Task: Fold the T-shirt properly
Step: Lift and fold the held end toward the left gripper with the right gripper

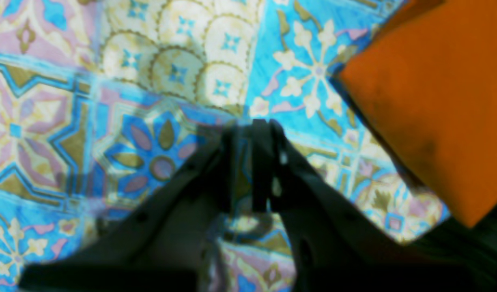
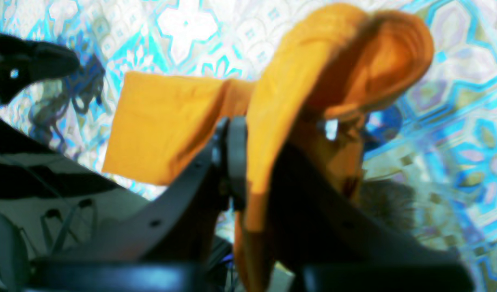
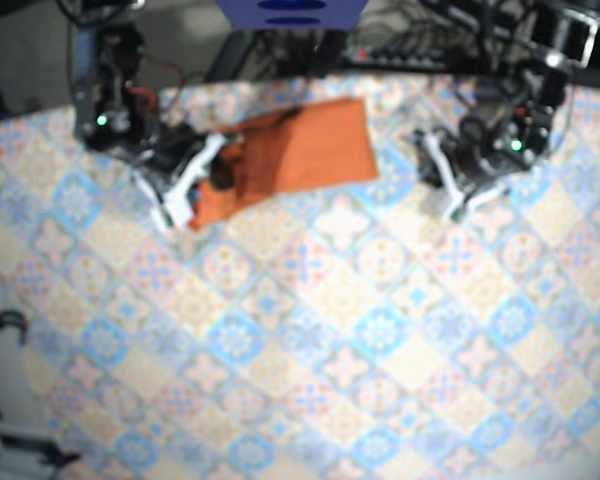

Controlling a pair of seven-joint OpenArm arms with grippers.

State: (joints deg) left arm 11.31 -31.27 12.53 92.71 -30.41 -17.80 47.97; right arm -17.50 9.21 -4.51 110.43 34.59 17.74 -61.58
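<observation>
One T-shirt (image 3: 310, 150): orange, on table (image 3: 380, 350)
Left fingers (image 1: 261, 162): together, empty, T-shirt off to one side
Right fingers (image 2: 236, 154): clamped on raised T-shirt fold

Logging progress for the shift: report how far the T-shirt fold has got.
Done: the orange T-shirt already lies narrowed into a flat band. In hand: the right gripper is shut on one end, which is raised and draped over it. The left gripper is closed and empty above the tablecloth. Left: probably lay that end over the rest and flatten it.
</observation>
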